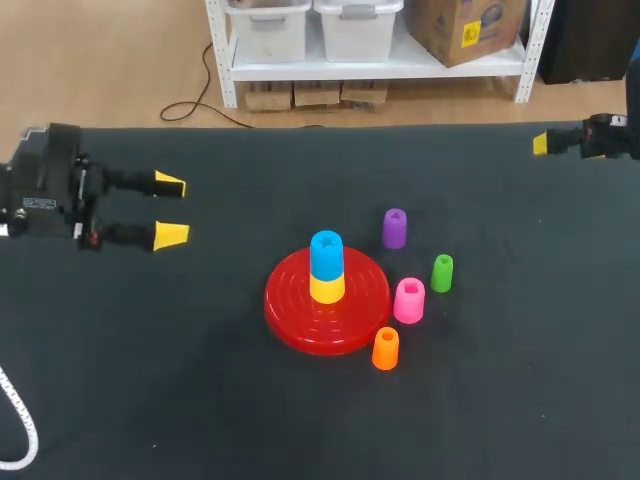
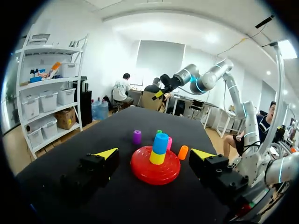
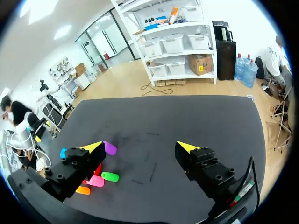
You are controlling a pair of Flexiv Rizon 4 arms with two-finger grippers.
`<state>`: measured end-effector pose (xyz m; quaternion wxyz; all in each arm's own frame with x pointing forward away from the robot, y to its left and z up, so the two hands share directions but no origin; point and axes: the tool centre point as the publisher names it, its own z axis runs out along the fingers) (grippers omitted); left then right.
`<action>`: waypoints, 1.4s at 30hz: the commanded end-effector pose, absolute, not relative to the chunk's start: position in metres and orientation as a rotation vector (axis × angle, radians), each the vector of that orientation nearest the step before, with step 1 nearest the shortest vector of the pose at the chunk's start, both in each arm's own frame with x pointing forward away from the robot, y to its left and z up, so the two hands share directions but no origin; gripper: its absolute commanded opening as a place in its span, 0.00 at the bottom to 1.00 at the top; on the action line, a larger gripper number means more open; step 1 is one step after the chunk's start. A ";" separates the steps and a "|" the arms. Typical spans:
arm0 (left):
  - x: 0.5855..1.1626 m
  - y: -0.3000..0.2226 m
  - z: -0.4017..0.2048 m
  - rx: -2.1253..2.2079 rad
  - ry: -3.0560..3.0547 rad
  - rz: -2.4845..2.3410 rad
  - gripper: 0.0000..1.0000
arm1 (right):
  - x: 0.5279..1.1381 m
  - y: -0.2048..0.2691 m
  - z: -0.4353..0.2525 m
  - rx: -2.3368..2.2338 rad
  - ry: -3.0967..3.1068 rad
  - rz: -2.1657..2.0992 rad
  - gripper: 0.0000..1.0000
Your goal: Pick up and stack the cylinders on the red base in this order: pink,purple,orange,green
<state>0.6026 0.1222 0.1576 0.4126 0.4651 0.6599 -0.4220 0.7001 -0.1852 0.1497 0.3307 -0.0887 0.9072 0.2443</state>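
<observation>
- The left end effector [image 1: 170,210] hovers over the left part of the black bench [image 1: 150,400], its yellow-tipped fingers spread wide and holding nothing.
- The right end effector [image 3: 140,147] sits at the far right corner of the bench, well apart from the cylinders. Its fingers are also spread, with nothing between them.
- The red base [image 1: 290,310] lies near the middle of the bench.
- A yellow cylinder [image 1: 327,289] stands upright at the centre of the base, and a blue cylinder [image 1: 326,254] is stacked on top of it.
- The pink cylinder [image 1: 409,300] stands on the bench just beside the base's right edge.
- The orange cylinder [image 1: 385,348] stands just beside the base's near right edge.
- The green cylinder [image 1: 442,272] stands to the right of the pink one, near it.
- The purple cylinder [image 1: 394,228] stands beyond the base, to its far right, apart from the others.
</observation>
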 end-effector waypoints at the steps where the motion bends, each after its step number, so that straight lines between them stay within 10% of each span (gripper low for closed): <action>1: 0.603 0.123 0.156 1.124 1.607 -1.054 1.00 | 0.700 -0.186 0.150 -0.233 2.372 0.639 1.00; 42: 0.608 0.134 0.142 1.260 1.862 -0.813 1.00 | 0.700 -0.186 0.150 -0.233 2.372 0.639 1.00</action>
